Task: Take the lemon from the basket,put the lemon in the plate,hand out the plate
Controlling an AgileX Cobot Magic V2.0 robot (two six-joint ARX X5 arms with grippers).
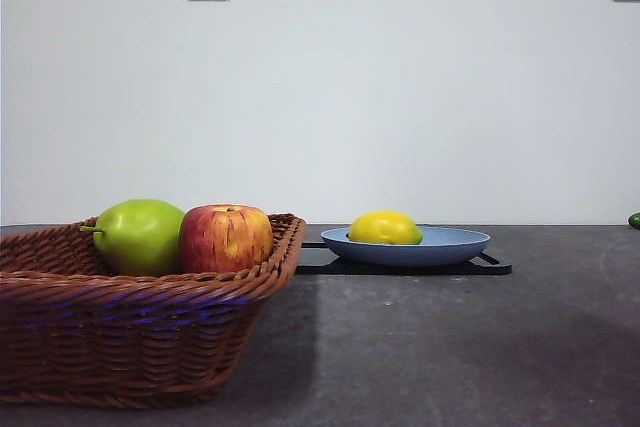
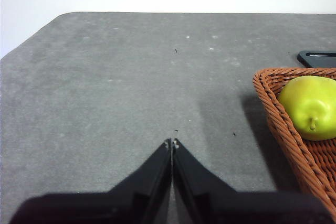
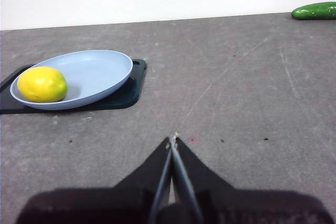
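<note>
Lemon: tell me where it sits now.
In the front view, the lemon lies in the blue plate on the black tray, right of the basket.

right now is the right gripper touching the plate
Apart. In the right wrist view, bare table lies between the shut right gripper and the plate holding the lemon.

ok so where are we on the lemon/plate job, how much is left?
Done: the lemon is out of the basket and lies in the plate, which sits on the black tray. In hand: nothing; the left gripper and right gripper both have shut jaws over bare table. Left: handing out the plate, with the right gripper nearer to it.
</note>
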